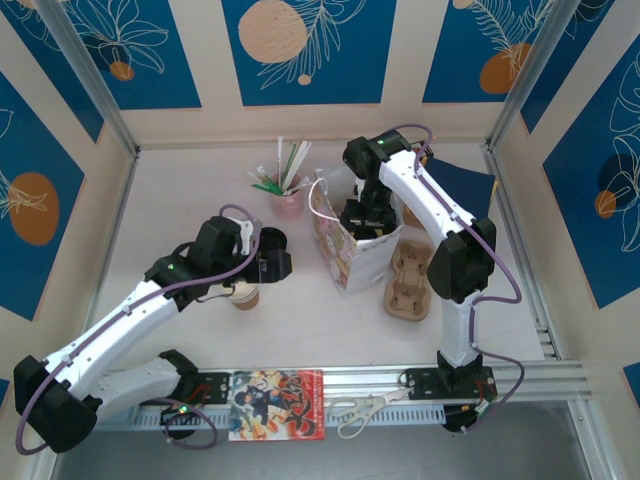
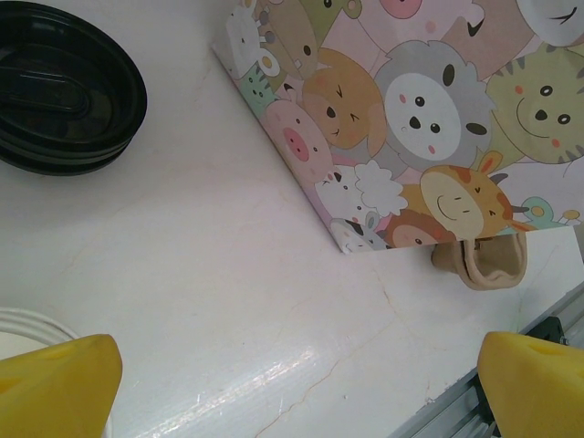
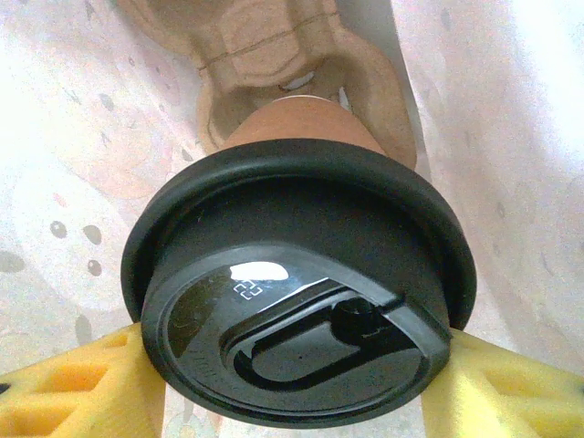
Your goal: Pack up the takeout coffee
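Observation:
Inside the animal-print paper bag (image 1: 352, 250), my right gripper (image 1: 362, 214) is shut on a takeout coffee (image 3: 301, 128), a kraft-brown cup with a black lid (image 3: 301, 301). Its yellow fingers (image 3: 82, 388) press on the lid's two sides, and a pulp carrier (image 3: 265, 46) lies below the cup at the bag's bottom. A second, uncovered takeout coffee (image 1: 245, 295) stands on the table under my left wrist; its white rim (image 2: 23, 319) shows at the lower left. My left gripper (image 1: 270, 262) (image 2: 301, 388) is open above bare table beside that cup.
A stack of black lids (image 2: 64, 87) (image 1: 272, 240) lies left of the bag (image 2: 429, 109). A pulp cup carrier (image 1: 408, 283) (image 2: 484, 260) sits right of the bag. A pink cup of straws (image 1: 288, 200) stands behind. A booklet (image 1: 277, 404) and scissors (image 1: 360, 410) lie on the front rail.

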